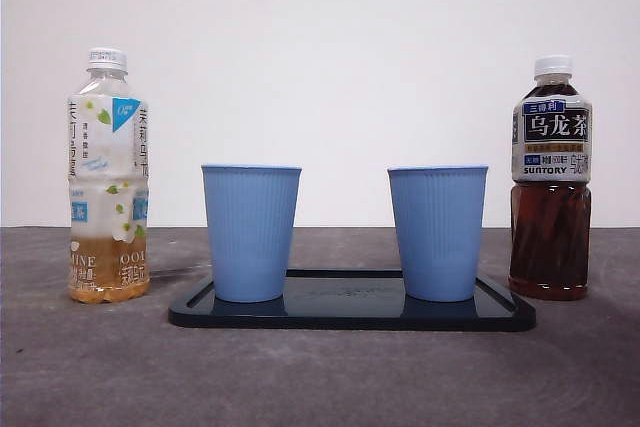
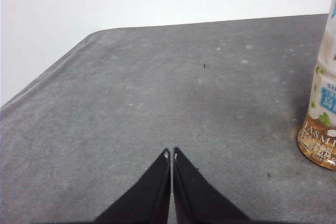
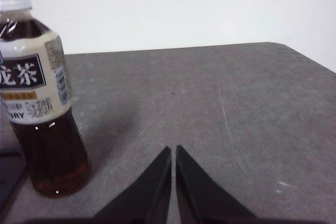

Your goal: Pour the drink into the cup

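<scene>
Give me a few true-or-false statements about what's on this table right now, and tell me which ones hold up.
1. Both blue cups stand upright on the black tray. True.
2. The dark tea bottle has its cap off. False: its white cap is still on.
3. The jasmine tea bottle is nearly full. False: only its bottom part holds liquid.
4. The left gripper is shut and holds nothing. True.
5. The right gripper is clamped around the dark tea bottle. False: it is shut on nothing, with the bottle standing off to one side.
</scene>
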You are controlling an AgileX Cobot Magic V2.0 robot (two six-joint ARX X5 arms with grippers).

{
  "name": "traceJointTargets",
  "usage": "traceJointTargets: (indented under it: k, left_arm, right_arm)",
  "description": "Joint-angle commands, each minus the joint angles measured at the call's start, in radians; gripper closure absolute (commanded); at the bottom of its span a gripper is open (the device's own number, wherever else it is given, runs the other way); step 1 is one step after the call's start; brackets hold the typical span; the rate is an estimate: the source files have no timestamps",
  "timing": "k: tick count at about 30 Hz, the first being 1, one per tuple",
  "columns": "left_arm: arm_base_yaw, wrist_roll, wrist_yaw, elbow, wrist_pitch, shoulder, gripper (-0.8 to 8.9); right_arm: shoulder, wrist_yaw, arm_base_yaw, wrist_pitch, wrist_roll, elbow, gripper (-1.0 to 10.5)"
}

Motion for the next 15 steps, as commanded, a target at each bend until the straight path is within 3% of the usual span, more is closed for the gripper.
traceJointTargets:
  k: [1,5,15]
  left_arm:
    - [0.002,-0.001,-0.004,-0.018,-0.010,-0.001,8.06]
    - [0.002,-0.001,-0.004,-0.018,-0.010,-0.001,8.06]
    - [0.002,-0.001,-0.004,-0.018,-0.010,-0.001,8.06]
  right_arm:
    - [-0.002,0.000,-0.002,-0.018,-0.020,-0.005,9.4]
    - [-0.002,0.000,-0.002,-0.088,-0.020,-0.005,9.4]
    - [-0.002,0.000,-0.002,-0.051,-0.019,-0.005,9.4]
